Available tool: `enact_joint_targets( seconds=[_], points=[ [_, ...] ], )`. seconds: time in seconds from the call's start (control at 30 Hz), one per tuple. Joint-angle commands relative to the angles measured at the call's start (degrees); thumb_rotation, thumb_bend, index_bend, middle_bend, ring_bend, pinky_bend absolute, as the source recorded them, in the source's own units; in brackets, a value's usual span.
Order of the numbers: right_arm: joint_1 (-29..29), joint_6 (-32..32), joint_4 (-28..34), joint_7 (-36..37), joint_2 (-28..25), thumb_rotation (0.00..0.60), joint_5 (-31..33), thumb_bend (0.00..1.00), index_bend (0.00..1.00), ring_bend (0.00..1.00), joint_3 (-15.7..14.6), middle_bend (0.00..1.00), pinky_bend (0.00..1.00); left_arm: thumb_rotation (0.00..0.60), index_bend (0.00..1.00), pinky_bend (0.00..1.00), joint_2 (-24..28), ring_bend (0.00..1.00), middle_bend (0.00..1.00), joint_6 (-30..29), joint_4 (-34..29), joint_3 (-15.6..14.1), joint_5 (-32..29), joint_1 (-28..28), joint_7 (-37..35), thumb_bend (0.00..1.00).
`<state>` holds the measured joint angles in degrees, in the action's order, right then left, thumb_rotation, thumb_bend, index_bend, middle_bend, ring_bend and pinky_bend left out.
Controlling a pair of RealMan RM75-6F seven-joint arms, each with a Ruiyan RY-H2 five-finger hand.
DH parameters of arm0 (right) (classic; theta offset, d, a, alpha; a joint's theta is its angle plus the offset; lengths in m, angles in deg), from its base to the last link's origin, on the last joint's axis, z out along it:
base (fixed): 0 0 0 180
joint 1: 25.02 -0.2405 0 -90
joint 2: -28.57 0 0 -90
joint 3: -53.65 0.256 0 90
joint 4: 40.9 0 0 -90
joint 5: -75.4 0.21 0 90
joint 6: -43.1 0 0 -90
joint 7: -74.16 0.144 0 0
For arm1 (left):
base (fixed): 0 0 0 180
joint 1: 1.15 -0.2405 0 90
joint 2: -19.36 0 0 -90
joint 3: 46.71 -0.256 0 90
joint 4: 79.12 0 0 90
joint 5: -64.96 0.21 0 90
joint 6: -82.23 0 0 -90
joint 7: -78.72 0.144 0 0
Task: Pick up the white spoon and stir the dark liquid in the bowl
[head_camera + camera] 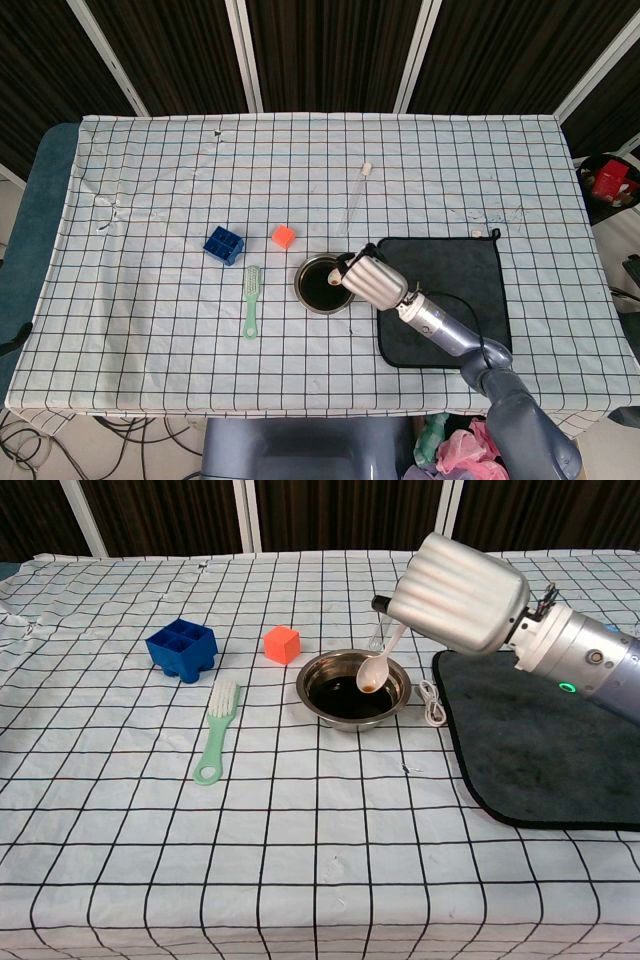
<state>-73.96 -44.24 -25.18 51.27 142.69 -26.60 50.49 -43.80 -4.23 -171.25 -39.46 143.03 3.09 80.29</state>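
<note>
My right hand [458,594] [374,280] holds the white spoon [378,668] by its handle. The spoon hangs tilted over the right side of the metal bowl [322,706] [304,297], its scoop lifted clear of the dark liquid [345,693] and stained brown. In the head view the spoon's scoop [340,277] shows at the bowl's right rim, just left of the hand. The bowl stands on the checked cloth just left of the black mat. My left hand is in neither view.
A black mat [545,740] [445,290] lies right of the bowl, a white cord [431,702] between them. An orange cube [282,644], a blue tray [182,648] and a green brush [217,731] lie to the left. A thin white rod [358,190] lies further back.
</note>
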Motion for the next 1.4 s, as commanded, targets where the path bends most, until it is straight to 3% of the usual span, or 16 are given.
enact_joint_targets(
  seconds=[0.03,0.33,0.53,1.4],
  points=[
    [1.1,-1.2,2.9,-0.5,-1.8,0.6,-0.7,0.4,0.74,1.0,-1.0,1.0,1.0,0.6,0.09,0.0,-0.1,0.0,0.03,0.0,-0.1,-0.1,0.1,0.0,0.2,0.22],
    [1.5,-2.4,10.1,-3.3,-3.8,0.6,-2.2,0.4,0.75,1.0,-2.2,1.0,1.0,0.6,0.09,0.0,-0.2,0.0,0.03,-0.2,-0.3,-0.2,0.4,0.0,0.4,0.22],
    [1.2,-0.3,11.4,-3.9,-2.7,0.6,-1.7,0.4,0.75,1.0,-1.5,1.0,1.0,0.6,0.09,0.0,0.0,0.0,0.03,-0.3,-0.3,-0.2,0.4,-0.1,0.0,0.22],
    [-2.9,5.6,-0.5,0.6,7.4,0.6,1.7,0.4,0.75,1.0,2.0,1.0,1.0,0.6,0.09,0.0,0.2,0.0,0.03,0.2,0.2,0.3,-0.5,0.0,-0.5,0.22]
  ],
)
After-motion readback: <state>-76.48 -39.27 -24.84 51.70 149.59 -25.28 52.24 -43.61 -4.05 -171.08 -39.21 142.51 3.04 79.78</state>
